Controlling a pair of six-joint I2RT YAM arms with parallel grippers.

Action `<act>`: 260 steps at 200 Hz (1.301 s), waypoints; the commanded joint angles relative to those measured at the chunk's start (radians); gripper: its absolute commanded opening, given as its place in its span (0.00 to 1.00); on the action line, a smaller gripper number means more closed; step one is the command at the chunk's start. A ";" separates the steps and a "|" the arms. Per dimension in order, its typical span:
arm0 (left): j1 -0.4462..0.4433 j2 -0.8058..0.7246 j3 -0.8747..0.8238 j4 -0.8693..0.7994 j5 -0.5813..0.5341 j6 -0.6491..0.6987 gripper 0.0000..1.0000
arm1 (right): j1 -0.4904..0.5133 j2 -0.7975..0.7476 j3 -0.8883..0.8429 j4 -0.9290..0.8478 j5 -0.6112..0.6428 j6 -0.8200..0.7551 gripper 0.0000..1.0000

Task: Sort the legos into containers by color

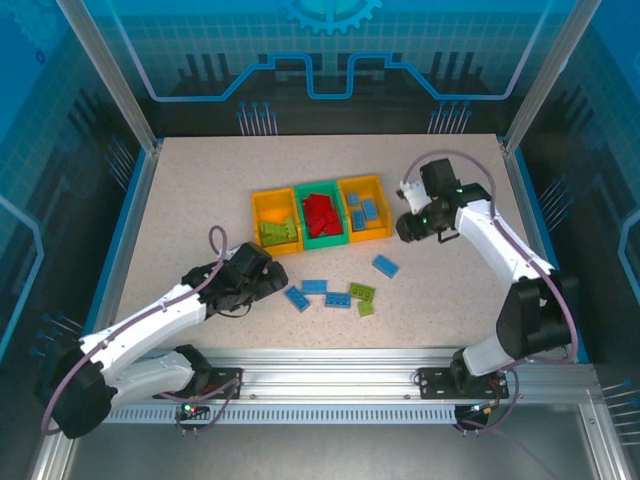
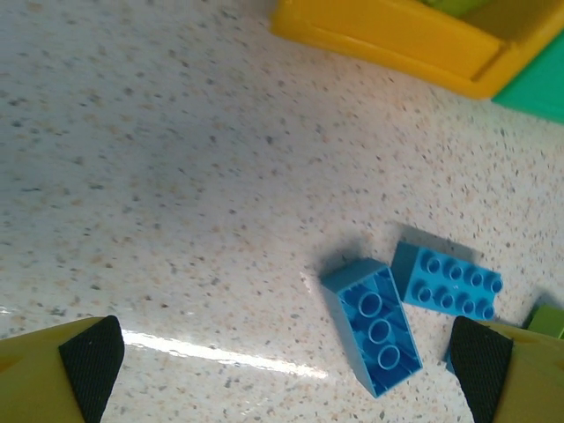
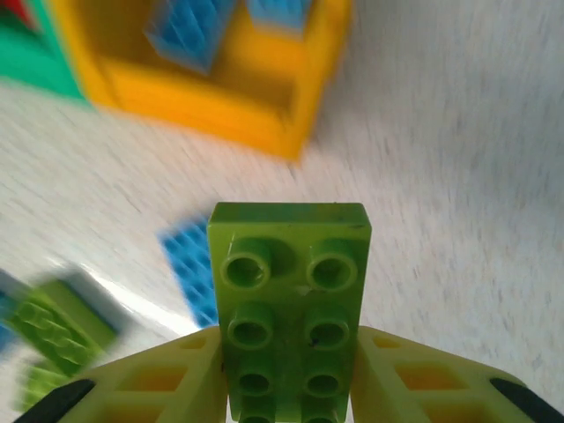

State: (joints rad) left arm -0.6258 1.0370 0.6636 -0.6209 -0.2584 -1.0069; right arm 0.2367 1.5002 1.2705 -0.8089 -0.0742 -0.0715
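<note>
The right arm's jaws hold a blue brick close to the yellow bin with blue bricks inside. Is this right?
Not quite. The held brick is lime green, not blue, as the right wrist view shows. The rest holds: it is close to the yellow bin with blue bricks.

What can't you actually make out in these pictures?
- Right wrist view: blur smears the loose bricks at left; the bottom edge crops the held green brick.
- Left wrist view: the right edge crops a lime brick.
- Top view: red pile too small to count.
</note>
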 commanded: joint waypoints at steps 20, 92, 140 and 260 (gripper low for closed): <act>0.066 -0.071 -0.055 -0.054 -0.008 -0.057 0.99 | 0.219 0.079 0.154 0.128 -0.254 0.209 0.39; 0.076 -0.057 -0.059 -0.027 0.045 -0.040 0.99 | 0.414 0.545 0.582 0.121 -0.277 0.454 0.35; 0.063 0.049 -0.020 -0.008 0.074 -0.008 0.99 | 0.439 0.726 0.796 0.058 -0.249 0.516 0.36; -0.054 0.160 0.031 0.048 0.105 -0.069 0.99 | 0.461 0.604 0.744 -0.022 -0.156 0.485 0.79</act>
State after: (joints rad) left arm -0.6582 1.1820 0.6640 -0.5823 -0.1730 -1.0492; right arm 0.6811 2.2639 2.1181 -0.8146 -0.2684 0.4469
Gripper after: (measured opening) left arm 0.988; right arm 0.787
